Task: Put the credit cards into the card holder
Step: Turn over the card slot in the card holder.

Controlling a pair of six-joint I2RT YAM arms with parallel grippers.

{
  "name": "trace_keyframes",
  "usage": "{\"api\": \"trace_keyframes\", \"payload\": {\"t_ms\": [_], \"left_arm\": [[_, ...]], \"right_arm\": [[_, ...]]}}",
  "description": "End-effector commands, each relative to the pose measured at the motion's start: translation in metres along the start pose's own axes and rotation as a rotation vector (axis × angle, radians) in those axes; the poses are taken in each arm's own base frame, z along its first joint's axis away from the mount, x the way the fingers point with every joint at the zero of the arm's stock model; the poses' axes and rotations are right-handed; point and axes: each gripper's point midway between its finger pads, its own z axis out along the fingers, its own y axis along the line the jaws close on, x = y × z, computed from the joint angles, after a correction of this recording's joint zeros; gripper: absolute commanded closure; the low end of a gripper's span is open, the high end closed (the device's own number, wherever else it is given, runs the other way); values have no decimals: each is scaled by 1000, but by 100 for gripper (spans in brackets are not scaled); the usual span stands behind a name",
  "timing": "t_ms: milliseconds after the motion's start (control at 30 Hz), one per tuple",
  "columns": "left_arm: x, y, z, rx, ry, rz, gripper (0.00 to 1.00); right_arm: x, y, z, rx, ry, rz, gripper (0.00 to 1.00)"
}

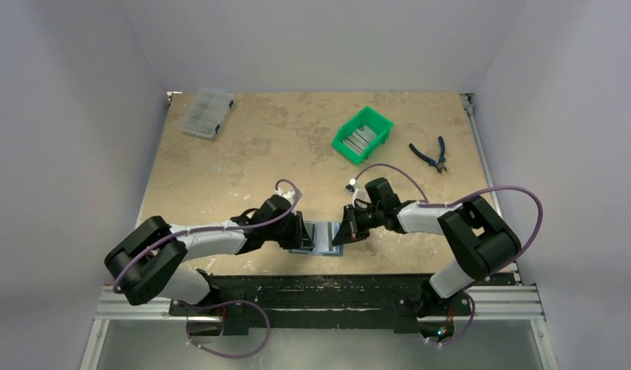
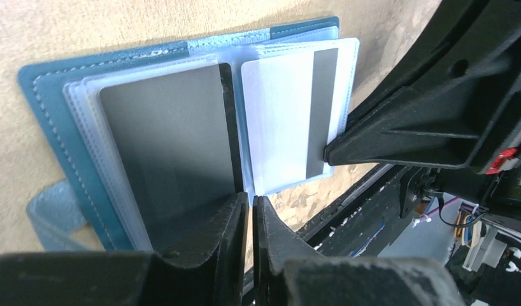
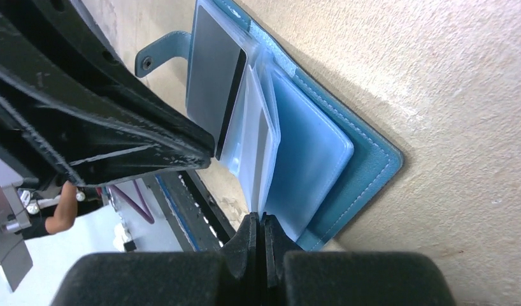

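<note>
Your top view looks down from above and behind the arms [image 1: 212, 240], far off, taking in the whole table [image 1: 243, 162]. Each wrist view looks along its own fingers [image 2: 210, 245], very close. All three share the open holder [image 1: 325, 236].

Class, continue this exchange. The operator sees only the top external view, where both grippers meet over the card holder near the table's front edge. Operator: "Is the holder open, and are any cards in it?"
Observer: Yes. The card holder lies open, and a dark grey card sits in a clear sleeve on one side.
Operator: Any second card?
Observer: A white card with a grey stripe sits in the facing sleeve.
Operator: What is my right gripper doing?
Observer: The right gripper is shut, its tip at the edge of that white card's sleeve.
</note>
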Motion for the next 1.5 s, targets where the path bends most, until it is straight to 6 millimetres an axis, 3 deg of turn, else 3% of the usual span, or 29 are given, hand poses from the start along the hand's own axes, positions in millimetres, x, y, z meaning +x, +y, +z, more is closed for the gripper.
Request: {"api": "trace_keyframes", "payload": {"t_ms": [0, 300, 533, 667, 933, 1133, 1467], "left_arm": [[-20, -34, 8, 119, -30, 28, 90], [-30, -30, 21, 68, -39, 76, 97], [-34, -11, 31, -10, -63, 98, 100], [-28, 6, 32, -68, -44, 92, 100], [-15, 16, 42, -62, -11, 62, 100], [-11, 20, 41, -69, -7, 59, 100], [-8, 23, 39, -69, -6, 51, 100]], "right_arm": [[-3, 0, -4, 2, 21, -65, 100], [-11, 3, -4, -7, 24, -92, 96], [-12, 4, -7, 2, 17, -100, 89], [-14, 5, -10, 12, -3, -114, 75], [-24, 1, -24, 131, -54, -123, 48], [-24, 5, -30, 138, -65, -120, 46], [-23, 10, -23, 79, -54, -102, 49]]}}
